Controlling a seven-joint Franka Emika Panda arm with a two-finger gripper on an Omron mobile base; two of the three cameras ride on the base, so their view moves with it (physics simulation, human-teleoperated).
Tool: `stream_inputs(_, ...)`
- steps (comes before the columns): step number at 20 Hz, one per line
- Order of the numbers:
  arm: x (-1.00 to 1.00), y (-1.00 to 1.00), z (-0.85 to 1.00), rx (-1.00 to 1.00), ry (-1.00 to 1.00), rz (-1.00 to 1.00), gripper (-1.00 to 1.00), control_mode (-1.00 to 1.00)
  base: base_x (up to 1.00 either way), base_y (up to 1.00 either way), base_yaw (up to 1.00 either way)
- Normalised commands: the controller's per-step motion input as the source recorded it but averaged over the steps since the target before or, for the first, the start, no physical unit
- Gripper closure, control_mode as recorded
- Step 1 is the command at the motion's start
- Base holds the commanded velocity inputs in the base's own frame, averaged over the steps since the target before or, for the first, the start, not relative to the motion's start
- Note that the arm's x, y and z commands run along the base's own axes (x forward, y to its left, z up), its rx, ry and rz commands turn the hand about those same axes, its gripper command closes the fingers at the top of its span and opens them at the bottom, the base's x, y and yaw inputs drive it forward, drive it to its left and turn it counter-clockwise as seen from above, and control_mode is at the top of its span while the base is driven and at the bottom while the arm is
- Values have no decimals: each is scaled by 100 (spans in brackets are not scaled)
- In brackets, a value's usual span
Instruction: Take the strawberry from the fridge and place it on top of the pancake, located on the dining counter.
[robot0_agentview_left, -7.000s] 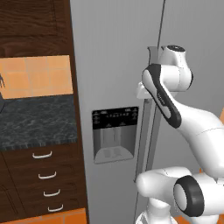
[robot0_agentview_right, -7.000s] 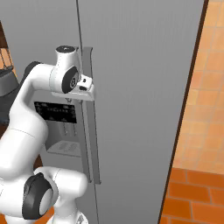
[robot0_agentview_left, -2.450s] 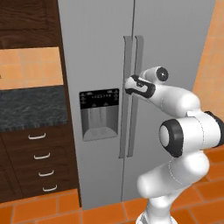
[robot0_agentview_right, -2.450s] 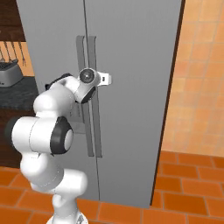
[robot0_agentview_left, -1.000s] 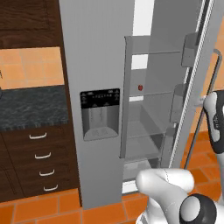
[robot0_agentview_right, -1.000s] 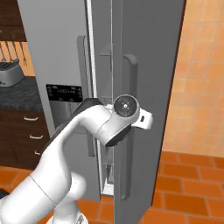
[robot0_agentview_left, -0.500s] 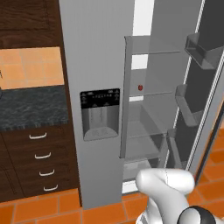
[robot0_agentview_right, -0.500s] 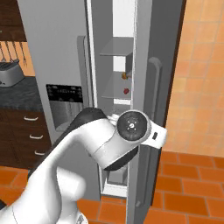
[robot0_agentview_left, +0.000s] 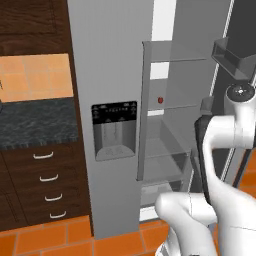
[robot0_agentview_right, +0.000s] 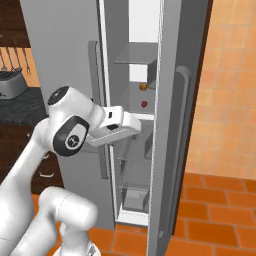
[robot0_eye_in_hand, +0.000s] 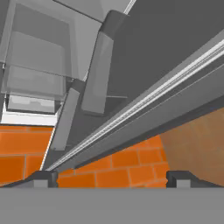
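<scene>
Tall light-grey fridge (robot0_agentview_left: 115, 75) door open; our gripper (robot0_eye_in_hand: 112, 177) spread, empty; we should reach level toward the tiny red strawberry (robot0_agentview_left: 160, 100) on its glass shelf (robot0_agentview_left: 172, 107)

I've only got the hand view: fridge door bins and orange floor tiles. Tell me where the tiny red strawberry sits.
Observer: The tiny red strawberry lies on a glass shelf midway up the open right half of the tall light-grey fridge.
Operator: Report anything near it.
Observer: A small brown item sits behind it on the same shelf.
Operator: Say where my hand is.
Observer: In the right base view the gripper is at the door gap, lower than the strawberry.
</scene>
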Motion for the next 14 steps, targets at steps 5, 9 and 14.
stream_inputs(5,100,49,-51,-56,66,-2,-100,-100,0,0,0)
stream_inputs(9,100,-31,-63,-17,44,0,-100,-100,0,0,0)
stream_inputs(14,100,-57,-51,0,32,-1,-100,-100,0,0,0)
